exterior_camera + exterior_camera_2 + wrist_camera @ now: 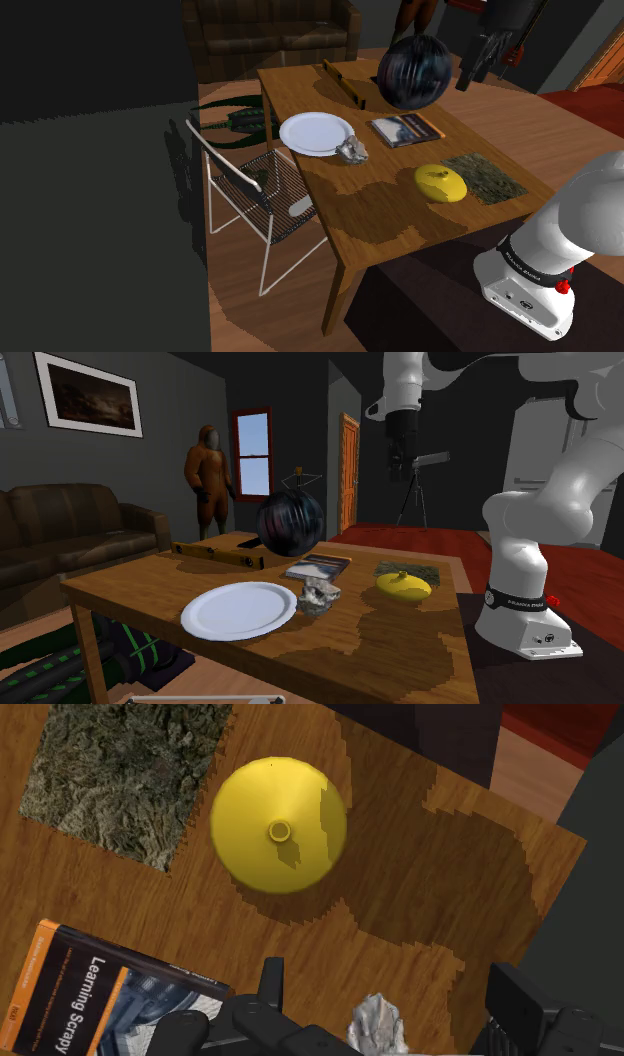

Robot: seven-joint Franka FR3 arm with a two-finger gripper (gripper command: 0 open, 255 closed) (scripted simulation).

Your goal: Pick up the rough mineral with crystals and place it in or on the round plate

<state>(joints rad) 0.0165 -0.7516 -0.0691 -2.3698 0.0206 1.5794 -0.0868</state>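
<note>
From where I stand, nothing of the job looks done yet. Going left to right across the table (400, 212), the white round plate (316, 133) sits bare at the long edge above the wire chair (262, 190). The rough grey mineral (352, 150) lies on the wood just beside the plate's rim, a little further in from that edge, not on the plate. Next is a book (110, 994) whose cover reads "Learning Scrapy"; its smaller print I can't make out. Then comes a yellow domed lid (278, 826) with a small knob, and a mottled mat (120, 774) by the opposite long edge. The gripper (490, 55) hangs high over the table, well apart from everything, its fingers spread and empty. In the wrist view the mineral shows far below, between them but untouched. I'd judge the whole task is left: come down, close on the mineral, lift it, carry it over the plate and let go. The dark band (520, 595) on the arm's base carries lettering too fine to read.
</note>
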